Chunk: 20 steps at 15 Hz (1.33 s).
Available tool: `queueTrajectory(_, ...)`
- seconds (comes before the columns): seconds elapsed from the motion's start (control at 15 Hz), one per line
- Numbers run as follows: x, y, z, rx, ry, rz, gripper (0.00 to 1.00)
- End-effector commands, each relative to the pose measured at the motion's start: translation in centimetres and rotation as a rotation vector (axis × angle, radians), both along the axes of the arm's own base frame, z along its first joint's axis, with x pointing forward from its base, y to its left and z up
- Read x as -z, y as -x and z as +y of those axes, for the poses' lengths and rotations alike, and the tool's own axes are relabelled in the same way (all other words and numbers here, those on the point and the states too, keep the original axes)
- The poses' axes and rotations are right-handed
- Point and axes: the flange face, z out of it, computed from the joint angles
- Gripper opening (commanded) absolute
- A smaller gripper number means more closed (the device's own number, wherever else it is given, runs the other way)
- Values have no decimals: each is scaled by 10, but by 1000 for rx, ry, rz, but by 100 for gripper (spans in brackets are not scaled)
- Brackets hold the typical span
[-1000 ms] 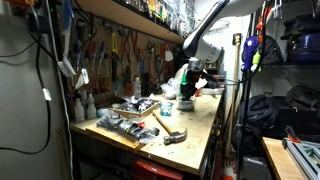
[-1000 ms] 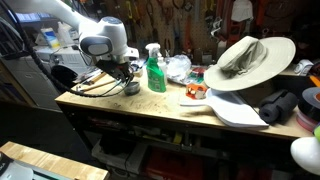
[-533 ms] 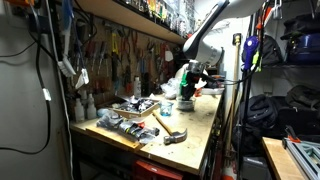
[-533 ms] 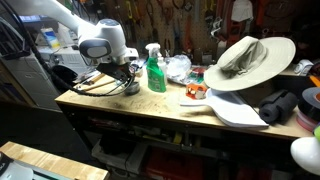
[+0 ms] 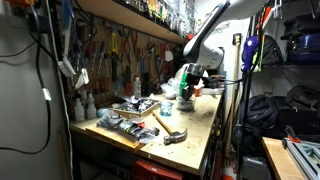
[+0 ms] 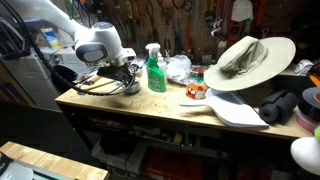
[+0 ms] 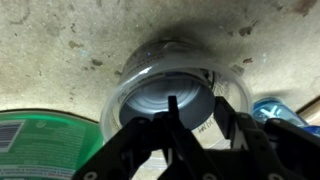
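Observation:
In the wrist view a round grey metal cup (image 7: 160, 95) with a clear outer ring stands on the pale worn bench top. My gripper (image 7: 198, 118) is right over it. The fingers are part open, not pinching its wall. In both exterior views the gripper (image 5: 188, 88) (image 6: 128, 82) is low over the bench, at the cup (image 5: 185, 103), which shows in both of them. A green spray bottle (image 6: 155, 70) stands just beside it and also shows in the wrist view (image 7: 40, 140).
A wide-brimmed hat (image 6: 245, 55) and a white board (image 6: 235, 108) lie further along the bench. A hammer (image 5: 172, 130) and a tray of tools (image 5: 125, 122) sit near the bench's front end. A blue object (image 7: 275, 108) lies near the cup. Cables (image 6: 95, 85) trail by the gripper.
The arm's wrist has shifted slightly sideways and tilted over the cup. The bench objects have not moved.

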Motion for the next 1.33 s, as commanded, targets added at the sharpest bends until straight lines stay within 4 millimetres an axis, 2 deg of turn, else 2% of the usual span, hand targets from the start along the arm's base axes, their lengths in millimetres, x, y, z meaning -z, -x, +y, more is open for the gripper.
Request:
queueTrajectory(0.0,1,11,5,-60,28,-19,47)
queueTrajectory(0.07,1,11,5,-71,32,-22,45)
queueTrajectory(0.13,1,12,5,-79,33,-23,34)
queueTrajectory(0.33,0,13,7,-102,40,-29,11)
queueTrajectory(0.47,-1,13,7,-113,43,-30,5)
queueTrajectory(0.6,0,14,7,-118,42,-29,8)
queueTrajectory(0.8,-2,16,4,-70,38,5,5)
queueTrajectory(1.27,-39,28,-9,80,6,-53,5)
